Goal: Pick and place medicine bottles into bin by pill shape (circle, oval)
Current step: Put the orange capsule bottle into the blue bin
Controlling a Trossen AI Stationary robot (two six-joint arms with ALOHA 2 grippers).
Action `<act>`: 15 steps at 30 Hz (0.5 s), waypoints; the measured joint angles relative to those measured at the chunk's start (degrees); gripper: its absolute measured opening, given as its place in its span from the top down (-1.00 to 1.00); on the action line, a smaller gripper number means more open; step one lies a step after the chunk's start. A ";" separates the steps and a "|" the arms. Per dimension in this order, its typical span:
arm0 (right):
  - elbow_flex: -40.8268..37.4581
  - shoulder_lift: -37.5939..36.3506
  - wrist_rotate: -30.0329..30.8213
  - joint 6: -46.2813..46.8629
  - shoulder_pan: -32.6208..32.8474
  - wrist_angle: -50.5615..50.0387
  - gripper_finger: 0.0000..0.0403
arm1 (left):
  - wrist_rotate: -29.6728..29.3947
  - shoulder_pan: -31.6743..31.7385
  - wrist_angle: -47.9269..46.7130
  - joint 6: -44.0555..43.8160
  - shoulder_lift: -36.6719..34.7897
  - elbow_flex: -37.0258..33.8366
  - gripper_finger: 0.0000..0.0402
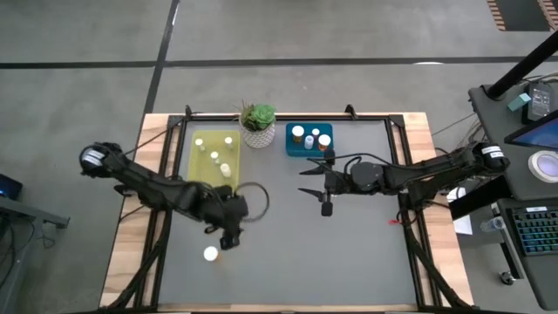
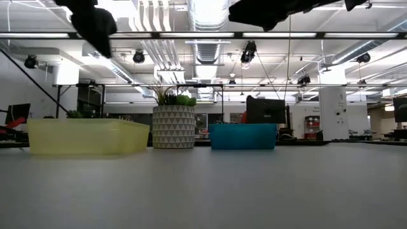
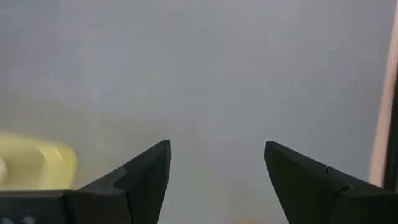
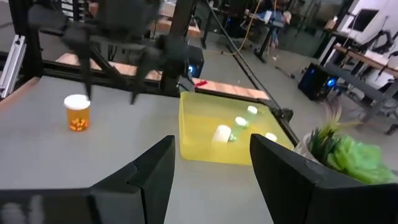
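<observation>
One medicine bottle [image 1: 210,254], amber with a white cap [image 4: 77,113], stands upright on the grey table near the front left. My left gripper [image 1: 227,240] hangs open just to the right of it and above it, and nothing is between its fingers [image 3: 214,180]. The yellow bin [image 1: 215,155] holds several white-capped bottles [image 4: 222,132]. Four bottles stand in the blue bin [image 1: 309,139]. My right gripper [image 1: 308,181] is open and empty. It hovers mid-table in front of the blue bin and points level toward the table's left.
A green plant in a white patterned pot [image 1: 258,122] stands between the two bins at the table's far edge. A black frame rail [image 1: 288,114] runs round the table. The grey mat [image 1: 331,262] lies bare at the centre and near right.
</observation>
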 joint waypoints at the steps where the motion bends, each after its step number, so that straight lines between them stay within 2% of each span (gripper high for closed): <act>1: 0.00 -0.44 0.01 -0.14 0.00 0.05 0.00 | 1.58 -1.03 -3.02 -0.46 1.66 1.83 -0.22; 7: 0.00 -2.22 0.00 -1.21 0.00 -0.39 0.00 | 9.50 -8.59 -15.57 -6.83 9.14 8.42 -0.22; 15: 0.00 -1.71 0.00 -1.45 0.00 -0.53 0.00 | 10.51 -19.04 -15.72 -20.28 11.62 8.19 -0.22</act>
